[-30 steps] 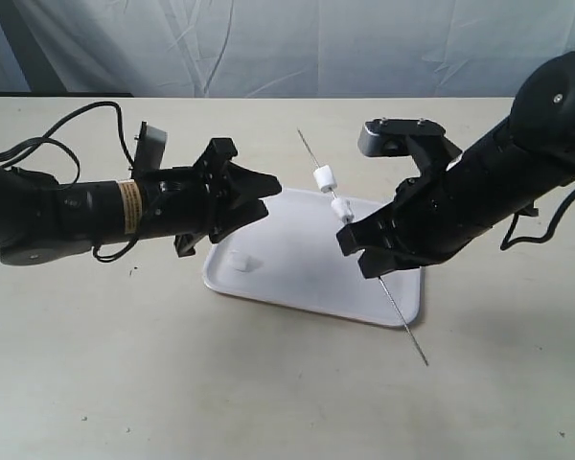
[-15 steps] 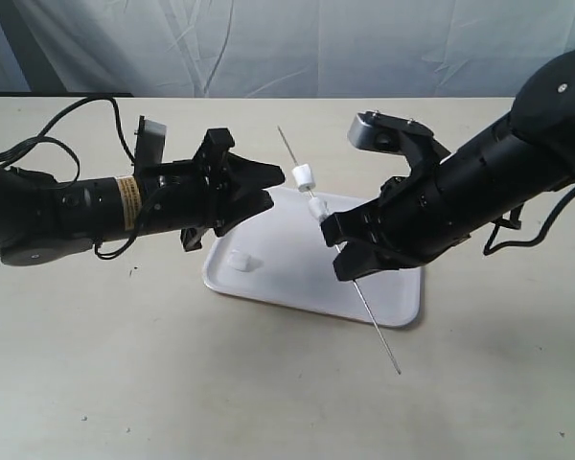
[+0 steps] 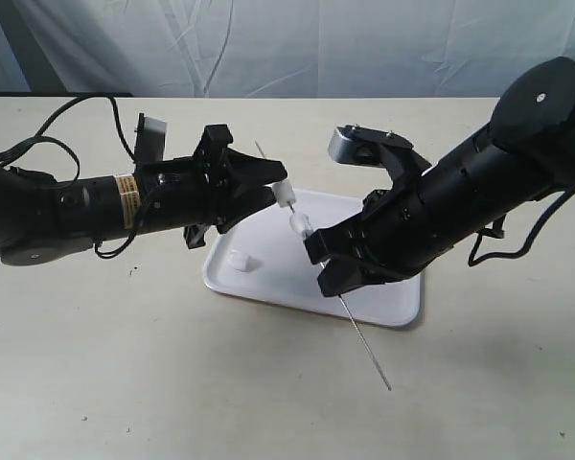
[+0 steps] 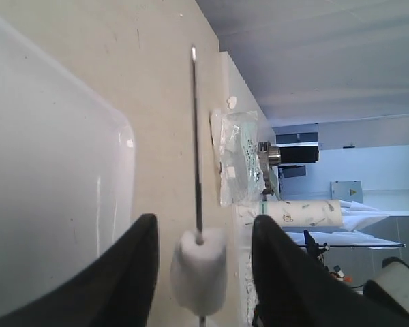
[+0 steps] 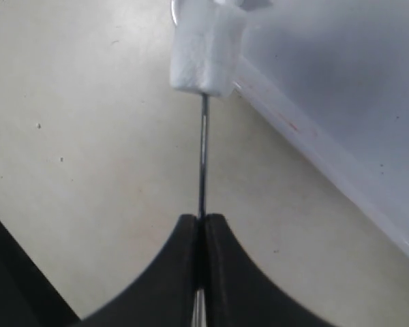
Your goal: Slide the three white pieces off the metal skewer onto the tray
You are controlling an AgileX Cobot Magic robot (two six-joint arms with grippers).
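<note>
Nearest us, our right gripper [image 3: 328,275] is clenched on the metal skewer [image 3: 364,342], held slanting above the tray [image 3: 273,280]. One white piece [image 3: 238,260] lies on the tray. Farther on, two white pieces [image 3: 300,226] sit threaded; our left gripper [image 3: 276,184] spreads released around the upper one.

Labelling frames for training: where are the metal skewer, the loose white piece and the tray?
metal skewer [image 3: 364,341], exterior view, bare lower shaft.
loose white piece [image 3: 238,260], exterior view, its middle.
tray [image 3: 278,280], exterior view, bare floor.
</note>
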